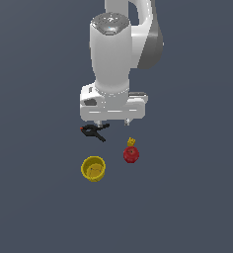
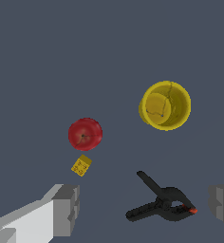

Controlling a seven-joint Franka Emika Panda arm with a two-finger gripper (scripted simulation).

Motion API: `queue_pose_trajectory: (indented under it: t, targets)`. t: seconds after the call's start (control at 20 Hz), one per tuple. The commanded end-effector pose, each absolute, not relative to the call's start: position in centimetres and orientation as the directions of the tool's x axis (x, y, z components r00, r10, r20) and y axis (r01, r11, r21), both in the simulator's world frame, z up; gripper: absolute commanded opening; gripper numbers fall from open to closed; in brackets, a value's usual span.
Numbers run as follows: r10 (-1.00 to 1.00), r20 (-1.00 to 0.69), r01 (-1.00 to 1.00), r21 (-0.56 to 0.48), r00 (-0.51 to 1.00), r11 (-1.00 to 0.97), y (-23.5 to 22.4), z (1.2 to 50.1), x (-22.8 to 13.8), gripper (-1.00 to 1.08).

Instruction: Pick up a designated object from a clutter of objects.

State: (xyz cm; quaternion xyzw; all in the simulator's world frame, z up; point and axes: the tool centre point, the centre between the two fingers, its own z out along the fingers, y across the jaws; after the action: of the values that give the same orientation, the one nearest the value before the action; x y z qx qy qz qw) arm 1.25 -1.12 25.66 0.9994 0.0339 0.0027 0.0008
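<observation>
The red apple (image 1: pixel 131 154) lies on the dark floor, to the exterior view's right of the yellow cup (image 1: pixel 94 169). The tiny yellow block (image 1: pixel 131 142) sits just behind the apple. The black clamp with a red tip (image 1: pixel 95 131) lies under the hand. My gripper (image 1: pixel 113 121) hangs above the floor, behind the apple and near the clamp, open and empty. In the wrist view the apple (image 2: pixel 85 134), the block (image 2: pixel 81 165), the cup (image 2: pixel 165 105) and the clamp (image 2: pixel 162 203) all show, with the grey fingertips (image 2: pixel 66 209) wide apart and the clamp lying between them.
The white arm (image 1: pixel 116 54) rises behind the objects. The floor (image 1: pixel 39 207) is plain dark grey-blue with no edges in view.
</observation>
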Motion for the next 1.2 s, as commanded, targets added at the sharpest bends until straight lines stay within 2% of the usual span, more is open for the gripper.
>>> queue_pose_trajectory:
  t: [0.0, 0.6, 1.15]
  targets:
    - [0.121, 0.003, 0.121, 0.006, 0.993, -0.993, 0.0, 23.4, 1.8, 1.00]
    - [0.371, -0.001, 0.371, 0.005, 0.929, -0.929, 5.5, 12.2, 2.8, 1.00]
    - [0.422, -0.001, 0.422, 0.000, 0.907, -0.907, 6.9, 9.7, 2.5, 1.00]
